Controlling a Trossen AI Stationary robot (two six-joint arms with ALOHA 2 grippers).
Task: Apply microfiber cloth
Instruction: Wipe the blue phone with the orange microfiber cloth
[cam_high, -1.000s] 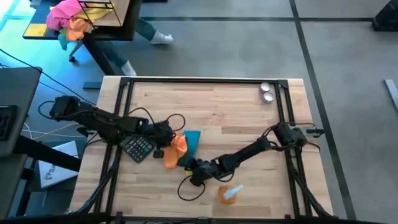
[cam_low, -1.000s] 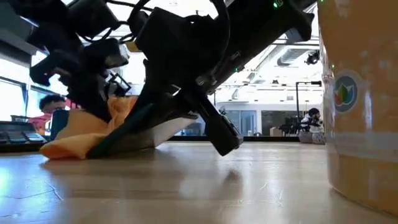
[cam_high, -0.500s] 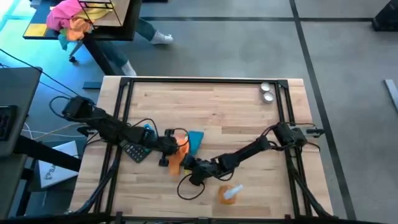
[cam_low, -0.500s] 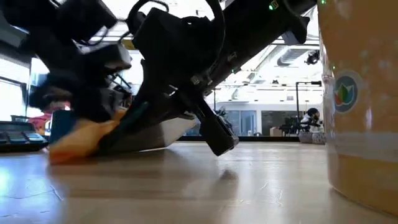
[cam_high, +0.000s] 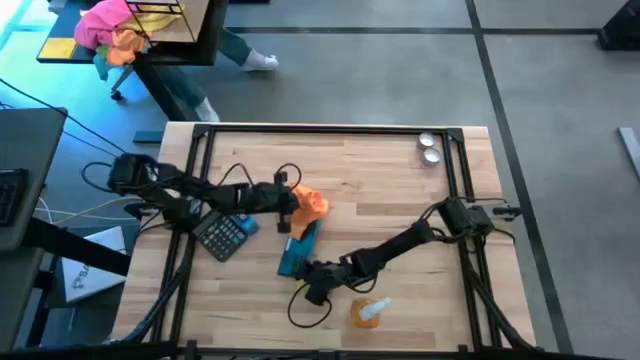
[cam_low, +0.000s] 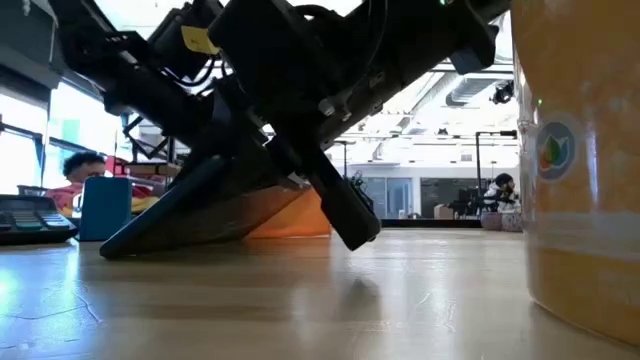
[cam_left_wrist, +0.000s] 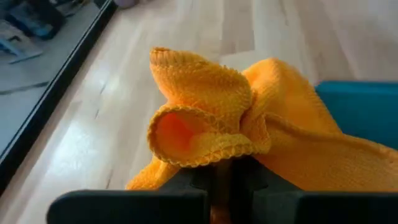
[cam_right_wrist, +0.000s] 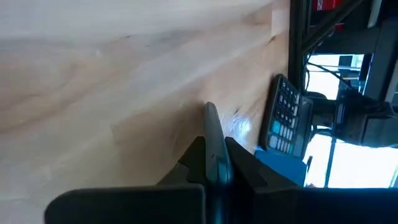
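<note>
The bright-orange microfiber cloth (cam_high: 309, 207) is bunched at the far end of a teal flat slab (cam_high: 300, 248) in the middle of the table. My left gripper (cam_high: 290, 200) reaches in from the table's left and is shut on the cloth (cam_left_wrist: 205, 118). My right gripper (cam_high: 311, 272) comes from the right and is shut on the slab's near end. The slab (cam_low: 200, 205) stands tilted, one low corner (cam_low: 108, 250) on the wood. In the low view the cloth (cam_low: 292, 214) shows behind the slab. My left gripper pinches a bunched fold of the cloth (cam_left_wrist: 214, 152) between its two fingers, several layers with a hemmed edge curling above them. The fingers slant down from the table's left. The loose rest of the cloth lies slack against the teal surface (cam_left_wrist: 357, 102). My right gripper pinches the slab's thin dark edge (cam_right_wrist: 211, 146) between its two fingers, at the slab's near end. The fingers slant down from the table's right. That end is lifted; the opposite low corner rests on the table.
A black calculator (cam_high: 224, 236) lies just left of the slab, under my left arm, and a small blue box (cam_low: 105, 206) is beside it. A spray bottle with orange liquid (cam_high: 368, 312) stands near the front edge. Two small metal discs (cam_high: 430, 149) sit far right.
My left gripper, shut on the cloth all along, has drawn it from the slab's near-left side across the teal face toward the table's far edge. More of the teal surface now shows. My right gripper has stayed where it was, holding the slab tilted.
</note>
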